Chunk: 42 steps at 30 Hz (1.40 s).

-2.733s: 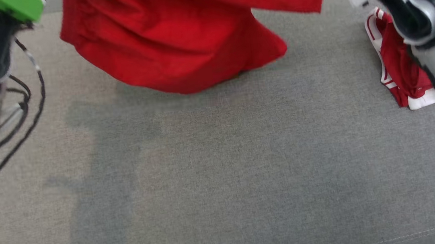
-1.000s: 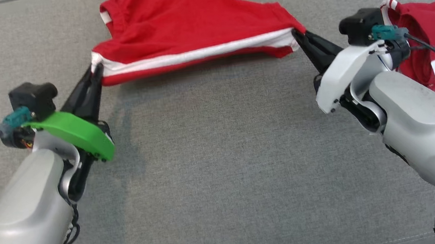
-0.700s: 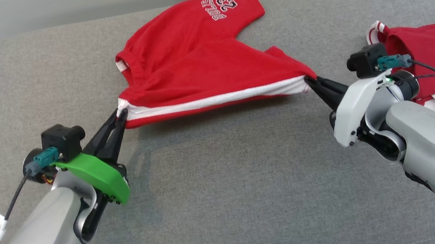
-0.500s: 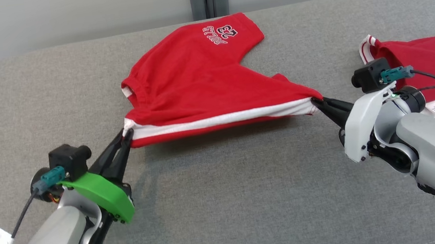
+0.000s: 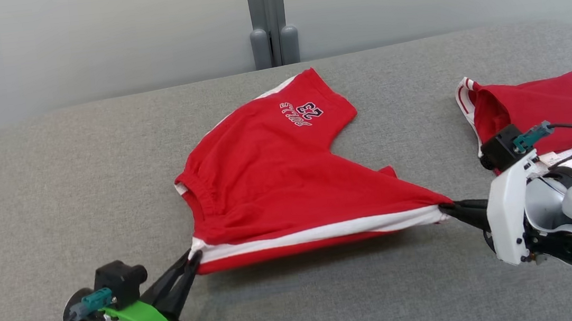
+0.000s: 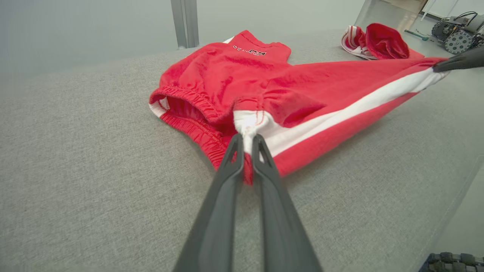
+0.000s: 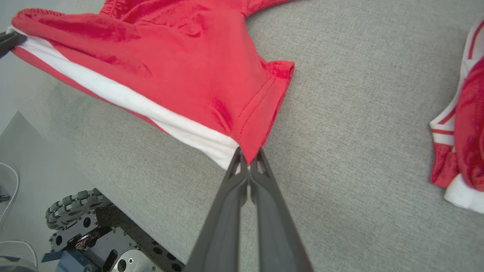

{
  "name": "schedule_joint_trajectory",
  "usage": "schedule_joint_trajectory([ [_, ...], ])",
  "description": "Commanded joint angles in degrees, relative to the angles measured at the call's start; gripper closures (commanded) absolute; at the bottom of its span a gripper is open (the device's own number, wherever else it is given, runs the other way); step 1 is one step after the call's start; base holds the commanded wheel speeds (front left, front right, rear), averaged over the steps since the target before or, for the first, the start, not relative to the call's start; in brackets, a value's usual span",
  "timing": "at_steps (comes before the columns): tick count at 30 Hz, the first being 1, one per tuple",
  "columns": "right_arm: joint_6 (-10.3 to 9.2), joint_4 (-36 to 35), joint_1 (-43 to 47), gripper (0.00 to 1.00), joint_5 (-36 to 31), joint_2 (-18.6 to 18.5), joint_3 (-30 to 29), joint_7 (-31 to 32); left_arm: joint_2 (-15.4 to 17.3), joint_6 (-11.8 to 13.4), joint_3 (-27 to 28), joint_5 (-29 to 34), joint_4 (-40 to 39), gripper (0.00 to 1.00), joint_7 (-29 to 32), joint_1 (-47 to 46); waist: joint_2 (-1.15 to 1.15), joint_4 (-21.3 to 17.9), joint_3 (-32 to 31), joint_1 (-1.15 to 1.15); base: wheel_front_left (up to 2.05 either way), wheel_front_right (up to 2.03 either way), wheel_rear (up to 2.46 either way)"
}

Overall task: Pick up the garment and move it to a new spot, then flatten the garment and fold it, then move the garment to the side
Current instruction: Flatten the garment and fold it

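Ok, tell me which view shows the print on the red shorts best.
Head view: the print reads 23, upside down. The left wrist view catches it far off and blurred. The right wrist view gives the striped edge of the shorts.

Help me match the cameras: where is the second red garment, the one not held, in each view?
Head view: second red garment at right.
Left wrist view: garment top right, beyond the red shorts.
Right wrist view: garment at right edge.
Shared landmark: white stripe of the red shorts, taut between left tool and right tool.
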Motion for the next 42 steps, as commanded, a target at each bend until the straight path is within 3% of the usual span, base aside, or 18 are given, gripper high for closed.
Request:
schedule_joint_trajectory([
  [1, -0.08, -0.91, 1.25, 1.0, 1.17, -1.55, 0.24, 1.32, 1.05, 0.0, -0.38, -0.5, -0.81, 1.0, 0.73, 1.59, 0.0, 0.27, -0.23, 0.0, 0.0, 0.0, 0.0],
  [6, -0.08, -6.05, 3.05, 1.0, 5.46, -7.05, 1.14, 7.01, 2.64, 0.01, -2.62, -1.26, -5.16, 1.0, 4.01, 4.28, 0.0, 0.91, -0.51, 0.0, 0.0, 0.0, 0.0],
  [10, -0.09, -8.64, 3.77, 1.0, 5.0, -10.72, 2.18, 11.47, 4.0, 0.03, -4.43, -2.99, -8.76, 1.0, 6.67, 6.05, 0.0, 1.24, -0.48, 0.0, 0.0, 0.0, 0.0],
  [14, -0.09, -11.09, 4.19, 1.0, 8.07, -12.98, 0.79, 13.66, 5.79, 0.03, -6.2, -4.32, -11.87, 1.0, 7.68, 6.39, 0.0, 1.72, -0.1, 0.0, 0.0, 0.0, 0.0],
  [19, -0.09, -12.33, 2.26, 1.0, 8.08, -14.61, -1.57, 14.46, 5.72, 0.05, -5.73, -4.91, -12.95, 1.0, 7.01, 4.46, 0.0, 2.95, 0.94, 0.0, 0.0, 0.0, 0.0],
  [29, -0.08, -7.61, -8.48, 1.0, 6.18, -10.7, -7.44, 20.87, 2.87, 0.68, -2.74, -4.32, -11.97, 1.0, 4.25, -1.43, 0.0, 6.75, 7.12, 0.0, 0.0, 0.0, 0.0],
  [42, -0.08, 2.29, -24.31, 1.0, -4.57, -2.66, -9.94, 28.12, -5.58, 0.02, -2.7, -3.49, -4.9, 1.0, 0.44, -12.0, 0.0, 15.89, 15.38, 0.0, 0.0, 0.0, 0.0],
])
